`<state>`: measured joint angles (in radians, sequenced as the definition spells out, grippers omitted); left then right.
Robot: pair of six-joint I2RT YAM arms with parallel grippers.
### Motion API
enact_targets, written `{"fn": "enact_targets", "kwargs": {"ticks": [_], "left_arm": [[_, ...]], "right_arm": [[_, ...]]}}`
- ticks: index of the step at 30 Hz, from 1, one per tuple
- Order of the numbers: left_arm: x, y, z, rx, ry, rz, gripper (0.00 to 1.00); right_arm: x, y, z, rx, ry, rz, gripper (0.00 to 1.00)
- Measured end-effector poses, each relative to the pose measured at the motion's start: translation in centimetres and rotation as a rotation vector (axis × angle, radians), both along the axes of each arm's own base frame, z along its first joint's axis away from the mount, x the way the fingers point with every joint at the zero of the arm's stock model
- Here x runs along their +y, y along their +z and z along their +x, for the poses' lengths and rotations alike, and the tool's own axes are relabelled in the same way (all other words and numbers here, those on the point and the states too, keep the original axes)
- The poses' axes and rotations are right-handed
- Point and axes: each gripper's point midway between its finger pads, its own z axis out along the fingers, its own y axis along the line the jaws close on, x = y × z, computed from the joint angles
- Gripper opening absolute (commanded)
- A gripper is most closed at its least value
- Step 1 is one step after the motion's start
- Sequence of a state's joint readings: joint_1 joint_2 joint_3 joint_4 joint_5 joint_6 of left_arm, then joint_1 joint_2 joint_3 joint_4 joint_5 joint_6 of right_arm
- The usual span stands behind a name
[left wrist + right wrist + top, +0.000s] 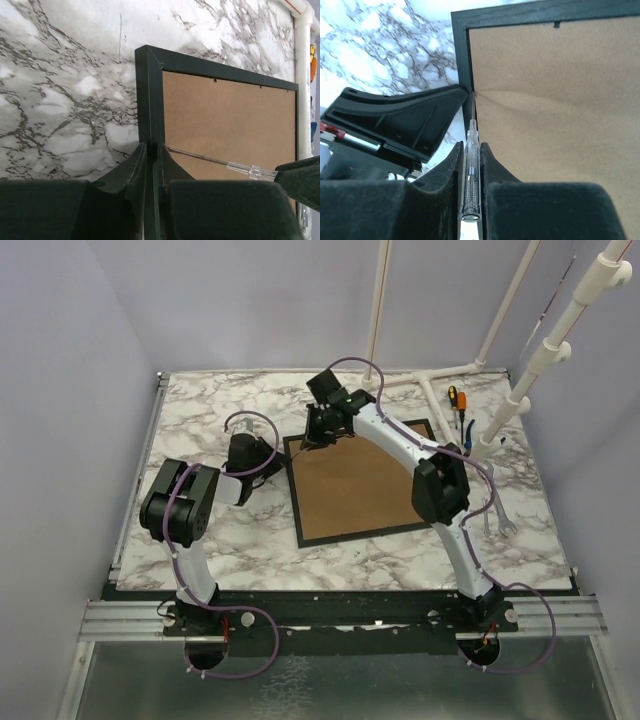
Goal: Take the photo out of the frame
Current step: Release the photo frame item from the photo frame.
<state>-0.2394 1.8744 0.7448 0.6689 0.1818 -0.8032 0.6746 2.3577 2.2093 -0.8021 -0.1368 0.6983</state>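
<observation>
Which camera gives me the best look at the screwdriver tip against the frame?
Right wrist: the screwdriver runs from the right claw to its tip at the seam between frame and backing board. Left wrist shows the shaft side-on, tip by the left claw. Top view: too small.

I see a marble table (200, 530), white pipes (560, 335) rising at its far right corner, an orange screwdriver (452, 397) and a wrench (497, 515) lying by them, and a clear screwdriver (471, 165) up close.
</observation>
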Motion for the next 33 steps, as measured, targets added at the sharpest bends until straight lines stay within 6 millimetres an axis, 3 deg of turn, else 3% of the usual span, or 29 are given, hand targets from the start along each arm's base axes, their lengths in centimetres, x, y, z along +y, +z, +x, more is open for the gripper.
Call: {"fn": "enact_targets", "kwargs": {"ticks": [8, 14, 22, 33], "left_arm": [[-0.9, 0.0, -1.7, 0.051, -0.076, -0.006, 0.13], [-1.2, 0.0, -2.0, 0.059, -0.094, -0.007, 0.15], [-1.3, 0.2, -2.6, 0.069, -0.112, -0.007, 0.18], [-1.4, 0.3, -2.8, 0.07, -0.12, -0.012, 0.19]], "right_arm": [[-2.4, 1.2, -1.6, -0.01, -0.011, 0.081, 0.01], [-4.0, 2.7, -0.7, -0.032, -0.015, 0.204, 0.01], [-8.4, -1.3, -0.3, 0.092, -0.033, 0.33, 0.01], [-5.8, -2.5, -1.2, 0.143, 0.048, 0.468, 0.01]]}}
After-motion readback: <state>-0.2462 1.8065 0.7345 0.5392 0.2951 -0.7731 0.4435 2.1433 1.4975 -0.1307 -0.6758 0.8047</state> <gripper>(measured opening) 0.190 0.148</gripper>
